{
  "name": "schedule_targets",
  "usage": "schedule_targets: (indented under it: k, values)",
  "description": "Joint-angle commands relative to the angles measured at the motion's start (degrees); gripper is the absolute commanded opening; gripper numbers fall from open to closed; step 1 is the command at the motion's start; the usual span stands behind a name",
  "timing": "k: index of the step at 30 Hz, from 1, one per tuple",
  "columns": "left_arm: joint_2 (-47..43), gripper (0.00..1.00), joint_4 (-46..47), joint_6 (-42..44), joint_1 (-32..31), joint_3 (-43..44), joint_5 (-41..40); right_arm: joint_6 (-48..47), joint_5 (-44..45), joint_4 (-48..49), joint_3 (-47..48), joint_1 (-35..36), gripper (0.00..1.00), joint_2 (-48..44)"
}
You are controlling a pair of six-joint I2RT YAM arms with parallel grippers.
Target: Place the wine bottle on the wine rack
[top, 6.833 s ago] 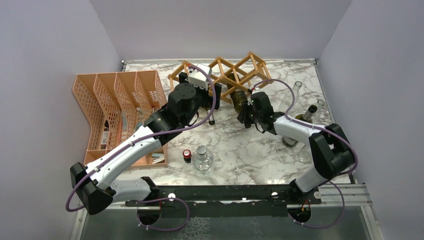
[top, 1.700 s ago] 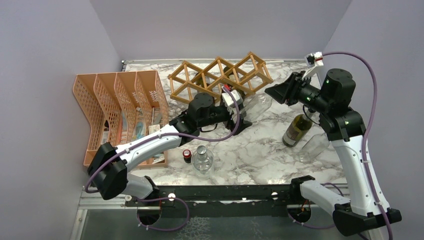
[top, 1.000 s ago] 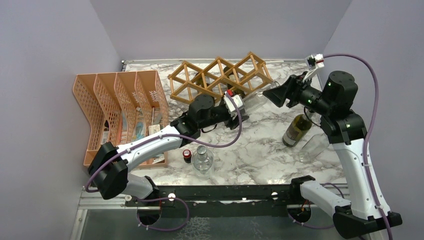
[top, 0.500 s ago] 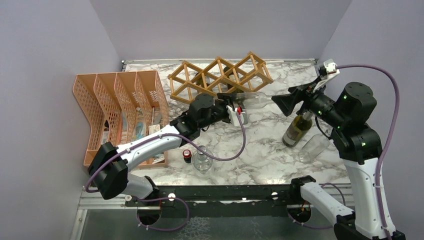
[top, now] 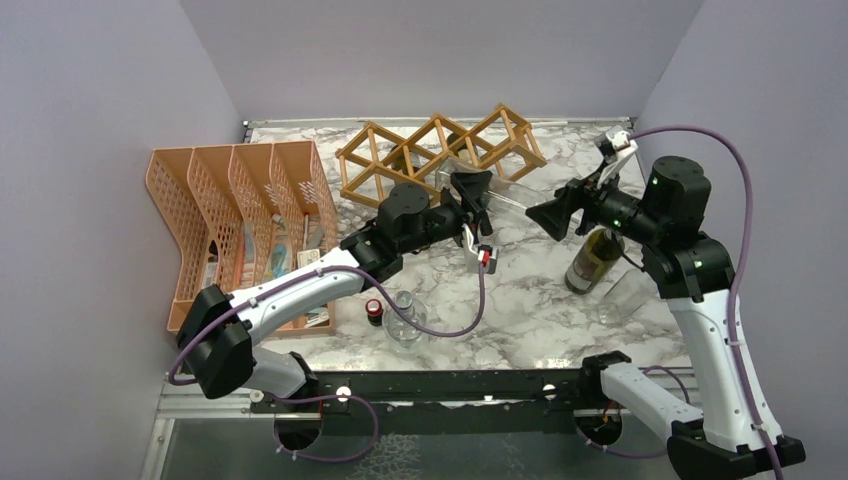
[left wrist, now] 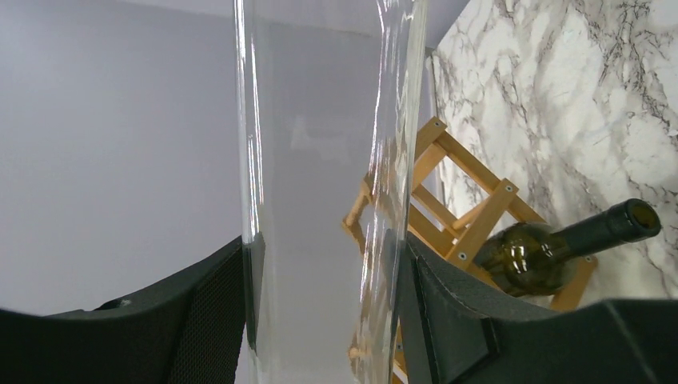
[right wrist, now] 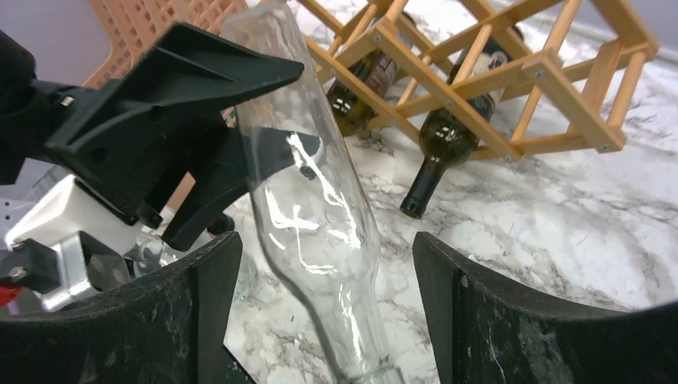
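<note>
Left gripper (top: pixel 476 198) clamps the clear bottle (top: pixel 512 196) by its body, just in front of the rack (top: pixel 400 150). Its neck points at the right gripper (top: pixel 548 214), whose wide-open fingers flank it. Left is nearer the rack.

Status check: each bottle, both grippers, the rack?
Clear glass bottle: airborne, tilted.
Left gripper: shut on its body.
Right gripper: open around its neck, not touching.
Light-brown wooden lattice rack: holds two dark green bottles, lying.
Third dark green bottle: standing upright.
Near-edge clear bottle: upright.
</note>
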Motion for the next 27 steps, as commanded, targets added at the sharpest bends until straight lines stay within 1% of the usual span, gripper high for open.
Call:
schedule_targets:
  k: [1,4,7,11,13,16,20,25,27]
  values:
    - [-0.62,0.0,4.89,9.34,-0.81,3.3,5.63,-0.74,-5.33,-0.37,-2.83,-0.08,0.81,-0.67]
    - [-0.37,0.0,3.2,11.69,-0.89,4.19,6.75,0.5,-9.55,1.3,-5.66,-0.04,0.81,-1.96]
    - [0.36,0.0,0.17,13.56,-0.91,6.24,6.35,1.19,-10.87,1.73,-7.92,-0.02,0.81,-3.04]
    - [0.87,0.0,-2.0,14.88,-0.94,7.66,6.7,0.92,-9.81,0.36,-9.12,-0.02,0.8,-3.12]
    - [1.33,0.0,-4.48,15.43,-0.9,8.88,6.87,0.82,-9.06,0.17,-9.13,-0.02,0.79,-3.18]
    - [1.73,0.0,-5.26,15.75,-0.9,9.35,7.34,0.52,-9.47,0.14,-9.13,-0.06,0.76,-3.09]
    - [2.11,0.0,-7.24,17.33,-0.9,10.45,7.61,-0.04,-8.56,-0.48,-9.39,-0.02,0.76,-2.47]
    - [2.68,0.0,-8.96,21.44,-1.07,11.16,6.87,-0.86,-6.01,-1.0,-9.57,-0.01,0.76,-2.31]
    - [2.89,0.0,-9.6,21.82,-1.07,11.69,7.0,-1.0,-5.6,-1.02,-9.83,0.0,0.74,-2.33]
